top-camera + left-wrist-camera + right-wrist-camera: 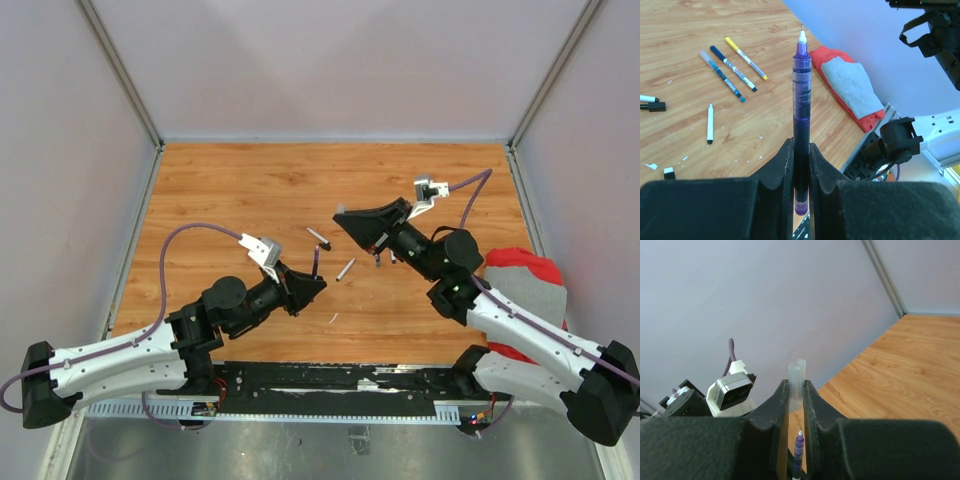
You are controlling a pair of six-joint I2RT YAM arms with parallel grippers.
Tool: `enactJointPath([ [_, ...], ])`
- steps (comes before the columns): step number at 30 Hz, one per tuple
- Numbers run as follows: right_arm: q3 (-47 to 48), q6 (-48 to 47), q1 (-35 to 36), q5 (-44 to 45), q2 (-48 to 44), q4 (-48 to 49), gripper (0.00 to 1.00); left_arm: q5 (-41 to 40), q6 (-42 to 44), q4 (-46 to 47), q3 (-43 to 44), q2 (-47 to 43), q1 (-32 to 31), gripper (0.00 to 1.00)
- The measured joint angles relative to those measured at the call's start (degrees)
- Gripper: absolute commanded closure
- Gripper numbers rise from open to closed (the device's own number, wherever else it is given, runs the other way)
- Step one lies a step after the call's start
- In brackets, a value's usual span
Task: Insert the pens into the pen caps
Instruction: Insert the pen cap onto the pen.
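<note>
My left gripper (pixel 801 150) is shut on a purple pen (pixel 801 95) and holds it upright, its bare tip pointing up. In the top view this gripper (pixel 316 283) holds the pen (pixel 316 260) above the table's middle. My right gripper (pixel 795 388) is shut on a clear, pale pen cap (pixel 796 379) that sticks out past the fingertips. The purple pen's tip (pixel 799 444) shows between the right fingers, below the cap and apart from it. In the top view the right gripper (pixel 340 217) hovers just beyond and to the right of the pen.
Loose on the wooden table (pixel 240 190) are a yellow pen (pixel 745 58), a dark blue pen (pixel 733 68), a light blue pen (pixel 722 76), a white pen (pixel 710 123) and a black cap (pixel 654 106). A red and grey cloth (pixel 525 285) lies at the right edge.
</note>
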Motion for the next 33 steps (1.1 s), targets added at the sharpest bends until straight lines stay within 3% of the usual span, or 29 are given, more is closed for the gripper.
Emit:
enactJointPath([
  [15,0.00,0.42,4.76,-0.52,1.66,-1.68,0.99,1.16,0.42,0.46,0.00,0.39,0.00,1.00],
  [33,0.00,1.05,5.60,-0.76,3.26,-4.48,0.99,1.49,0.46,0.46,0.00,0.39,0.00,1.00],
])
